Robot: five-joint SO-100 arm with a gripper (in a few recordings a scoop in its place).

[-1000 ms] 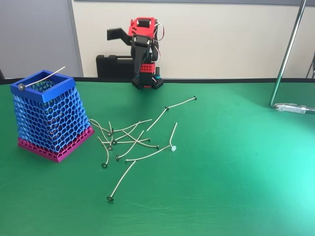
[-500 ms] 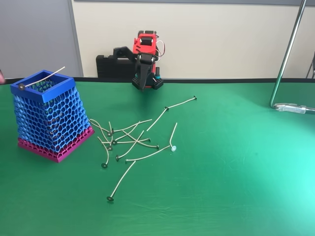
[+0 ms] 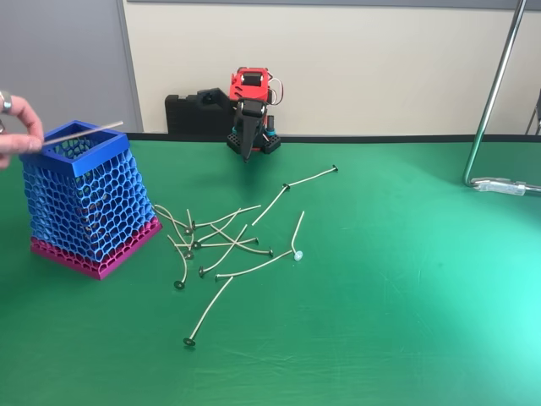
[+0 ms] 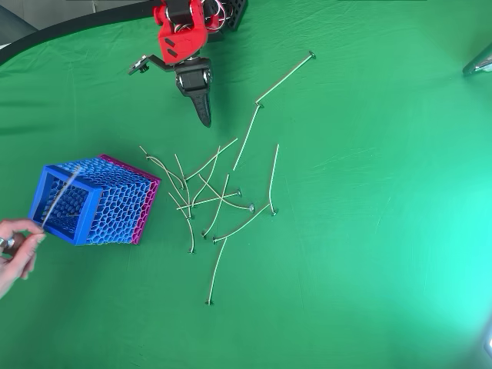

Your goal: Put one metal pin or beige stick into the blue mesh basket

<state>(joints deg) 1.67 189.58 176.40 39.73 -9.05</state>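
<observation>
Held in a hand over the blue mesh basket [image 4: 77,204], the stick [image 4: 61,201] sits well apart from the pressed-together gripper [image 4: 204,115].

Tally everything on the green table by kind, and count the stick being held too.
Blue mesh basket: 1
Loose sticks lying on the table: about 12 (tangled, so not exact)
Held stick, in a hand over the basket rim: 1
Total: about 14
</observation>
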